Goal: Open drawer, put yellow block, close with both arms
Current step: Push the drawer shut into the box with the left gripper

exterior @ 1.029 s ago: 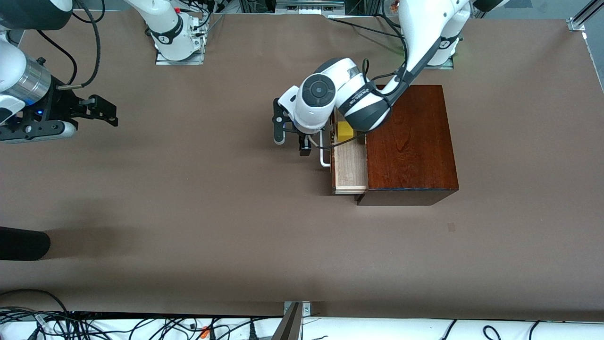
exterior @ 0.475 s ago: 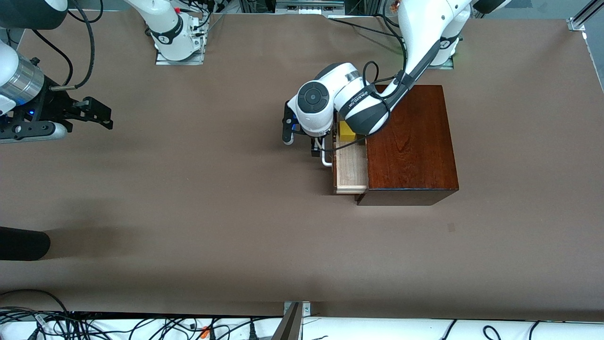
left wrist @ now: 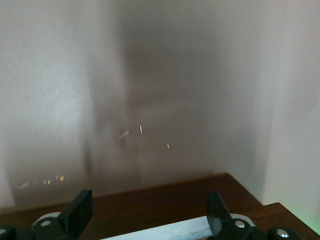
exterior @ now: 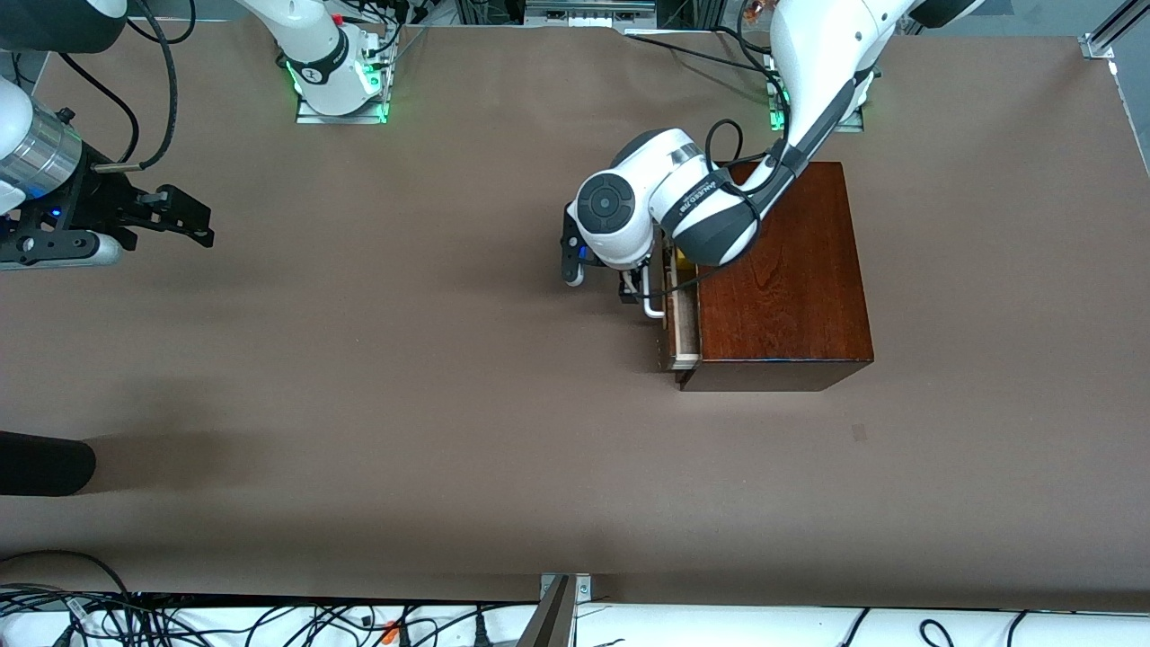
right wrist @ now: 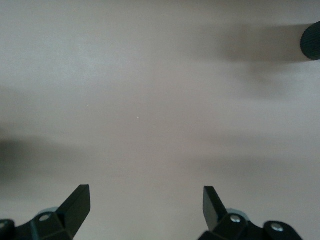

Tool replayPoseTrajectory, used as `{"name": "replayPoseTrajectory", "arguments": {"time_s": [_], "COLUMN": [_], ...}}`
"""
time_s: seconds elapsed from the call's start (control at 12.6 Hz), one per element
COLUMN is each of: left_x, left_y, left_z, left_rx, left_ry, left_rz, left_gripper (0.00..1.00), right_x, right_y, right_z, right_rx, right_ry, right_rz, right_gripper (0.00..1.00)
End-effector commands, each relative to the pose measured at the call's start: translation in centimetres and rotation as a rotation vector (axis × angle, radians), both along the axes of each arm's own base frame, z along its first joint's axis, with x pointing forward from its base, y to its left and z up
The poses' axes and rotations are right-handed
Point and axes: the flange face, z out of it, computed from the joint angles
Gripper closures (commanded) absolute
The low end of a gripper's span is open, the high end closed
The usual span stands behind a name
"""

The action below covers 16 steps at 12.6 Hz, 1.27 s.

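- Toward the left arm's end of the desk [exterior: 359,404] sat the dark wooden box [exterior: 780,279], its drawer [exterior: 680,328] pulled out only a little, a thin strip of pale tray showing.
- Just inside that strip, a sliver of the yellow block [exterior: 684,261] showed, mostly hidden under the left arm's wrist.
- At the drawer's front was the left gripper [exterior: 634,289], with the white bar handle [exterior: 652,305] right beside it.
- From the left wrist view its two black fingers [left wrist: 80,212] stood spread, with the white bar lying between them and the dark drawer front just past them; they were not clamped on the bar.
- I could not tell whether the fingers touched the drawer front.
- Near the desk's edge at the right arm's end, the right gripper [exterior: 184,218] waited in the air over bare desk, well apart from the box.
- Its jaws were spread wide with nothing between them.
- A black rounded object [exterior: 45,463] lay at the desk's edge, nearer the front camera than the right gripper.
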Motion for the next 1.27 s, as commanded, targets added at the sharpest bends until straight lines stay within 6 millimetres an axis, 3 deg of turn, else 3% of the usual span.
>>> {"name": "replayPoseTrajectory", "arguments": {"time_s": [0.0, 0.87, 1.19], "left_x": [1.8, 2.6, 2.7], "left_y": [2.7, 3.9, 3.4], "left_z": [1.8, 1.8, 2.4], "left_rx": [0.041, 0.047, 0.027], "left_ry": [-0.027, -0.028, -0.034], "left_rz": [-0.013, 0.011, 0.028], "left_gripper": [0.0, 0.0, 0.0], "right_x": [-0.1, 0.1, 0.1], "right_y": [0.1, 0.0, -0.2], "right_z": [0.7, 0.6, 0.5], "right_rx": [0.001, 0.002, 0.003], "right_ry": [-0.007, -0.013, -0.012], "right_rz": [-0.015, -0.015, -0.02], "right_gripper": [0.0, 0.0, 0.0]}}
